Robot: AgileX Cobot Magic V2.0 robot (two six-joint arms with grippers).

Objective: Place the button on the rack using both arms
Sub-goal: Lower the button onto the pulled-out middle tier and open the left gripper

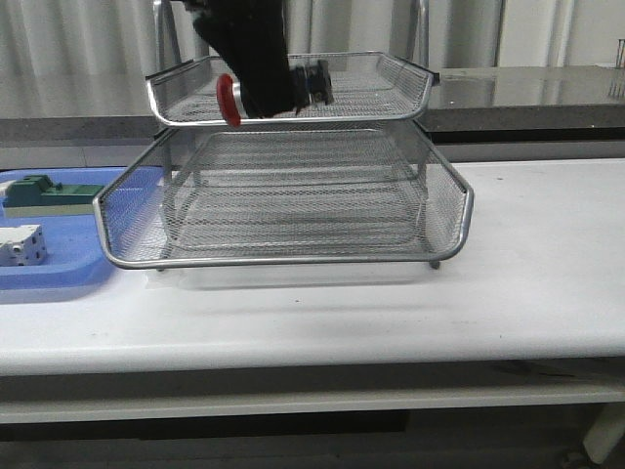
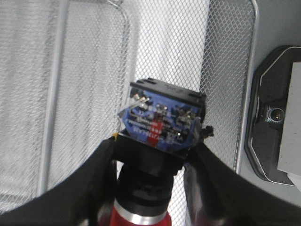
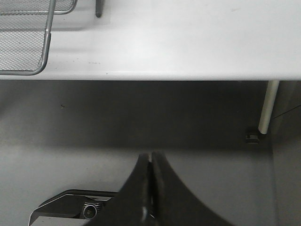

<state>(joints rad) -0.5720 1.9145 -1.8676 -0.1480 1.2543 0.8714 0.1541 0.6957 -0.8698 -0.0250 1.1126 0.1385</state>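
Nearest to us in the front view runs the white table, and on it stands the rack, its wire-mesh trays stacked with the wide lower one pulled toward us and a smaller one above. We see nothing lying in the lower tray; the mesh shows bare through to the trays beneath. Over the upper tray hangs our left gripper, its jaws clamped on the button, which is held sideways above the mesh, red head toward the left, over the tray's front rim. In the left wrist view the two black fingers squeeze the button's black middle, the blue rear block pointing away over the mesh. At the table's left edge sits a blue tray holding a green block and a white block. Our right gripper hangs off the table's near edge, over the floor, its jaws pressed together on nothing.
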